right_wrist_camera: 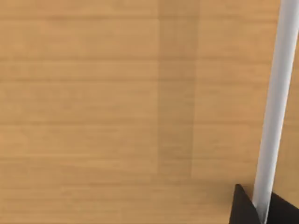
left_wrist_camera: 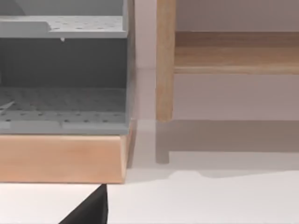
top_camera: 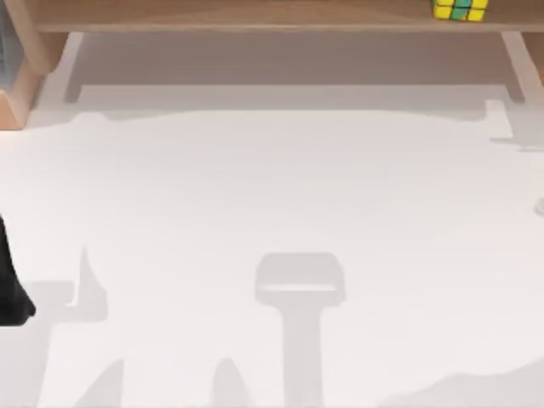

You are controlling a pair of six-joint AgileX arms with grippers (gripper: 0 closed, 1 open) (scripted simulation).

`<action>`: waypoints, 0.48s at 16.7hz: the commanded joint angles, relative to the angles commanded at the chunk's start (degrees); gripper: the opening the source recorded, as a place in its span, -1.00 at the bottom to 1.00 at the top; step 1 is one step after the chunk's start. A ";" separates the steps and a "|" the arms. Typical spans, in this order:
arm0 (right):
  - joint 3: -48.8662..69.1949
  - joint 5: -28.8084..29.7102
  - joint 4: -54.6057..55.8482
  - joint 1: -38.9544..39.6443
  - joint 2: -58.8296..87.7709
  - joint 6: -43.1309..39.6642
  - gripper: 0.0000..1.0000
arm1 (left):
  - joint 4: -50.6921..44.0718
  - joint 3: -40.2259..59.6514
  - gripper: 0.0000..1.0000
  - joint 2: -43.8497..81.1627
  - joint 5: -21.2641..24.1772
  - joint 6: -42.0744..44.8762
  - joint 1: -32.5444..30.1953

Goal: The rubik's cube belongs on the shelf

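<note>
One dark piece of your left arm (top_camera: 12,293) sits at the frame's left edge; whether either gripper is open, you cannot tell. Farther back, upper right, the rubik's cube (top_camera: 460,8) apparently rests on the shelf (top_camera: 255,15).

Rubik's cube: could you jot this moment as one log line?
rubik's cube: on shelf, top view's right | left arm: at table's left edge | task: looks done
</note>
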 joint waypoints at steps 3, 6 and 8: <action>3.21 1.38 -2.28 1.29 1.31 0.19 -1.00 | 0.00 0.00 1.00 0.00 0.00 0.00 0.00; 2.94 1.30 -2.32 1.04 1.13 0.29 -1.00 | 0.00 0.00 1.00 0.00 0.00 0.00 0.00; 3.90 1.55 -2.87 1.25 1.80 0.18 -1.00 | 0.00 0.00 1.00 0.00 0.00 0.00 0.00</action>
